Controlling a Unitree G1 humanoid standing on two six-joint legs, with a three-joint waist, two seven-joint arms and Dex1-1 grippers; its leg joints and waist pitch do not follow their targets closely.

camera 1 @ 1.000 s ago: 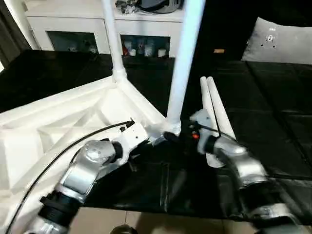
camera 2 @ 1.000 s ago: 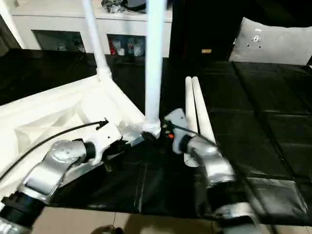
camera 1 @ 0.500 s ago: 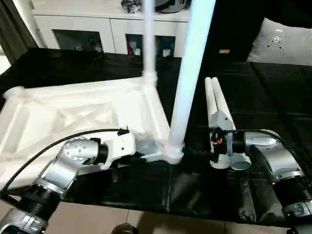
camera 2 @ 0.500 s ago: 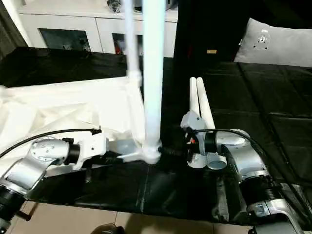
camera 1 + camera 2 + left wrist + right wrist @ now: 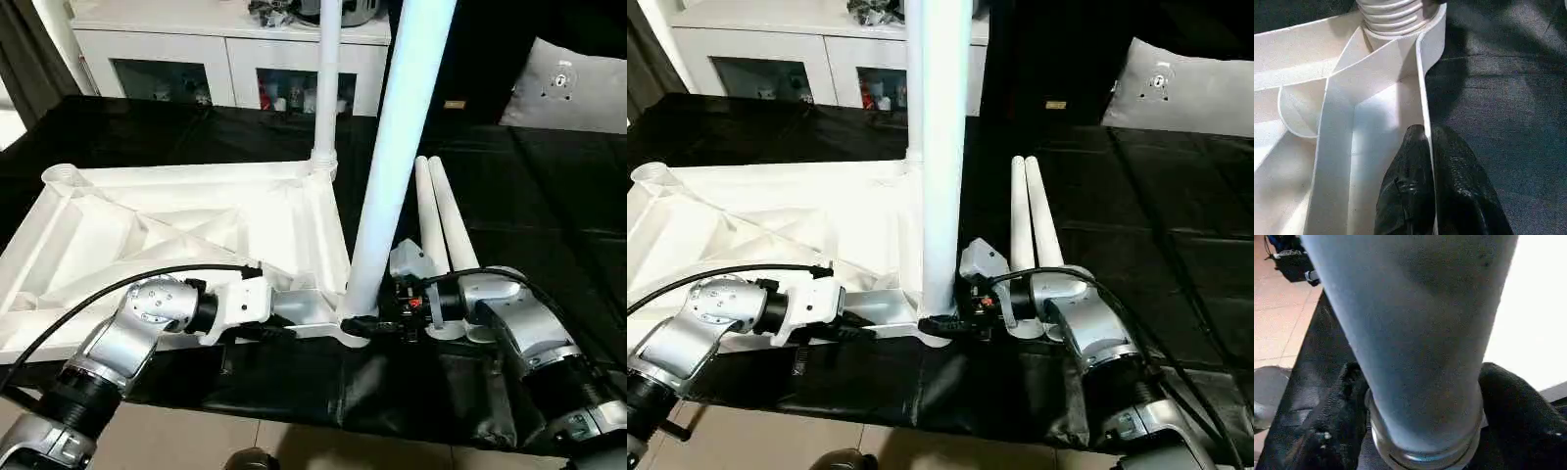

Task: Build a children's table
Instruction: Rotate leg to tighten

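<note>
The children's table top (image 5: 176, 230) lies upside down on the black mat, ribbed side up. Two white legs stand upright in its sockets: a far leg (image 5: 327, 88) and a near leg (image 5: 397, 166). Two loose legs (image 5: 439, 220) lie side by side on the mat to the right. My left gripper (image 5: 1425, 132) is shut on the top's thin rim wall (image 5: 1422, 88), close to the near corner socket. My right gripper (image 5: 1420, 387) reaches in from the right, its fingers (image 5: 1344, 406) pressed against both sides of the near leg's base (image 5: 1415, 342).
A white cabinet with glass doors (image 5: 225, 59) stands behind the mat. A grey cushion (image 5: 578, 83) lies at the back right. The black mat (image 5: 558, 206) spreads to the right of the loose legs. Tan floor (image 5: 294, 441) shows past its near edge.
The table top has turned on the mat. My right gripper has come in to the near leg's base and its fingers have narrowed onto it. My left gripper still holds the rim.
</note>
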